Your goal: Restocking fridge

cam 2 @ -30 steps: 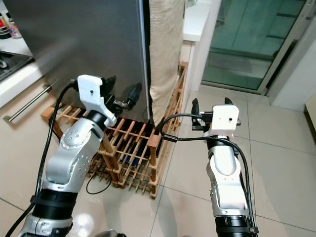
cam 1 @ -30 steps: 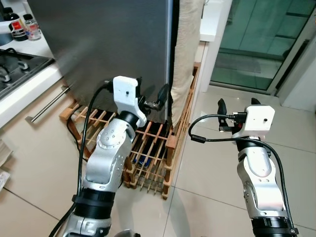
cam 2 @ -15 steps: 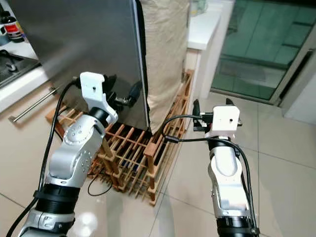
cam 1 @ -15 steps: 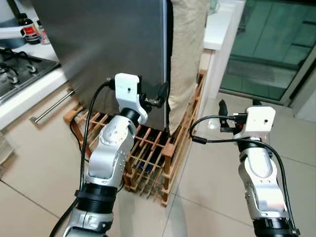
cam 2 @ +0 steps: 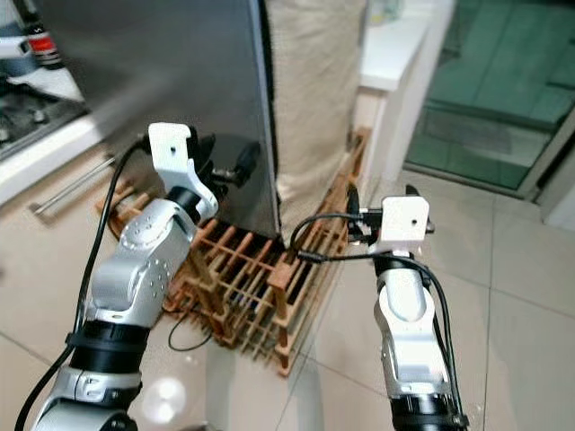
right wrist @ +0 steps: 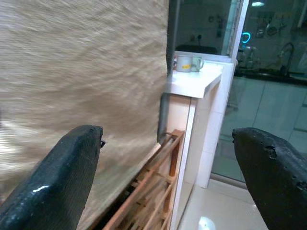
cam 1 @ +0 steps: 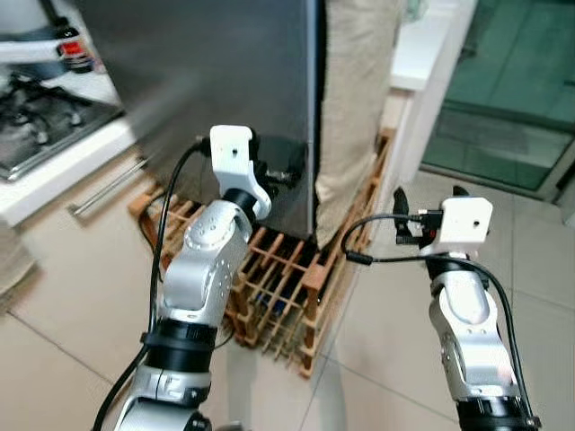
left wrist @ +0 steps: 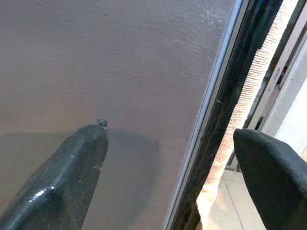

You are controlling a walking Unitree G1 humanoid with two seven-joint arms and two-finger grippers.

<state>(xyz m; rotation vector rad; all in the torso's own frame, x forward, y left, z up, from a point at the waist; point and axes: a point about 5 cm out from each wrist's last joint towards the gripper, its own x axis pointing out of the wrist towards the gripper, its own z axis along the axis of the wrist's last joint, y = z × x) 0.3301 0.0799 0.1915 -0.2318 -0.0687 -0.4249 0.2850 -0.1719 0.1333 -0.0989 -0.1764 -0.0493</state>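
Observation:
The fridge's grey steel door (cam 1: 207,72) stands shut in front of me, its dark right edge (left wrist: 230,91) running beside a beige woven cloth. My left gripper (cam 1: 283,172) is raised close to the door's lower part near that edge. It is open, with one finger (left wrist: 72,167) before the steel face and the other finger (left wrist: 273,172) past the edge. My right gripper (cam 1: 429,199) hovers open over the floor tiles to the right, pointing ahead past the beige cloth (right wrist: 81,62), with nothing between its fingers.
A wooden slatted rack (cam 1: 278,278) lies on the floor at the fridge's foot. A stove (cam 1: 45,135), bottles (cam 1: 72,49) and a drawer handle (cam 1: 108,184) are at the left. A white counter (right wrist: 194,81) with mugs and a glass door (cam 1: 512,90) are at the right.
The camera has shifted and the fridge looks nearer. My left gripper has come closer to the door by its right edge. The right gripper holds about the same pose.

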